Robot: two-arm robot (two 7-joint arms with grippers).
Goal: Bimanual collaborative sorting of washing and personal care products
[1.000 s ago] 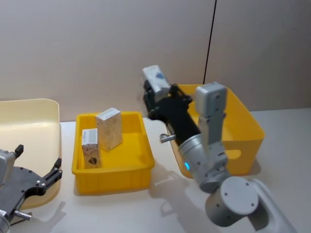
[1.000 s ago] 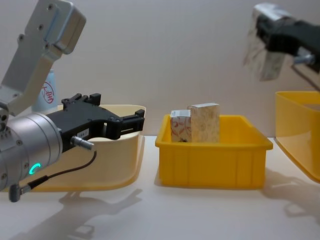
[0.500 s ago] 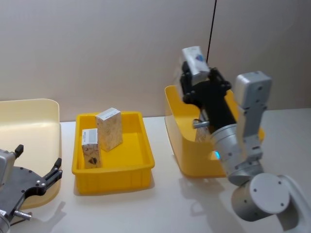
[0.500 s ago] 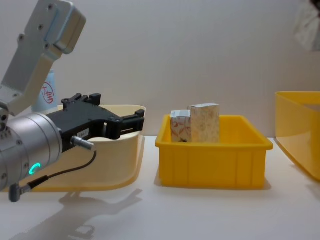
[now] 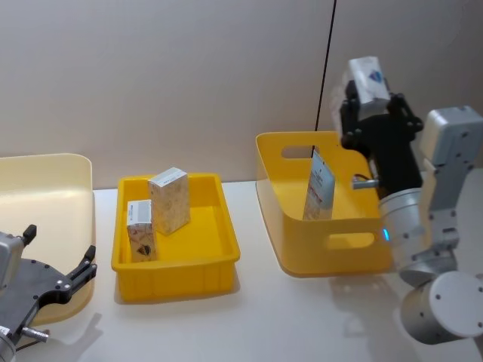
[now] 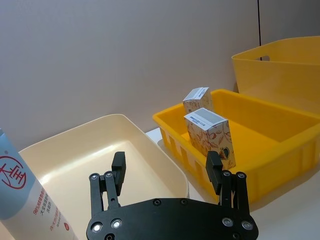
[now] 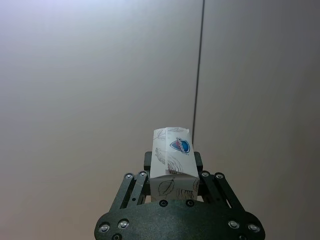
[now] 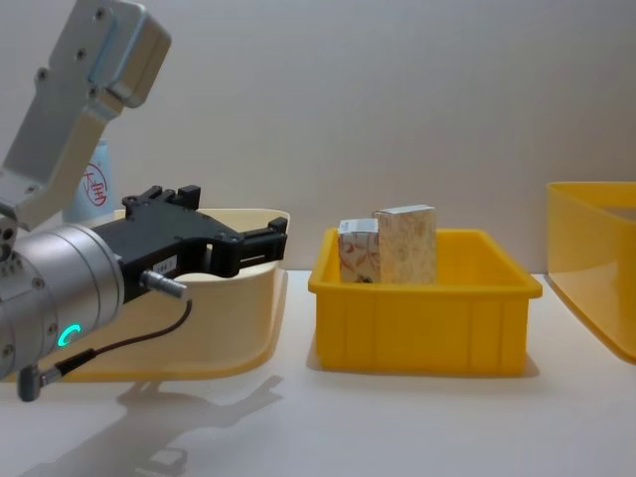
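Head view: the right gripper clamps a marbled carton high above the deep yellow tub. Left gripper — fingers apart — hovers over the cream tub.

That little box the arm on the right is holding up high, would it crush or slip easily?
The carton looks like thin printed card, so probably light and crushable under a hard squeeze. The right end effector grips its flat sides, which likely resists slipping. Its tall narrow shape suggests it could tip when set down, though two similar cartons stand upright.
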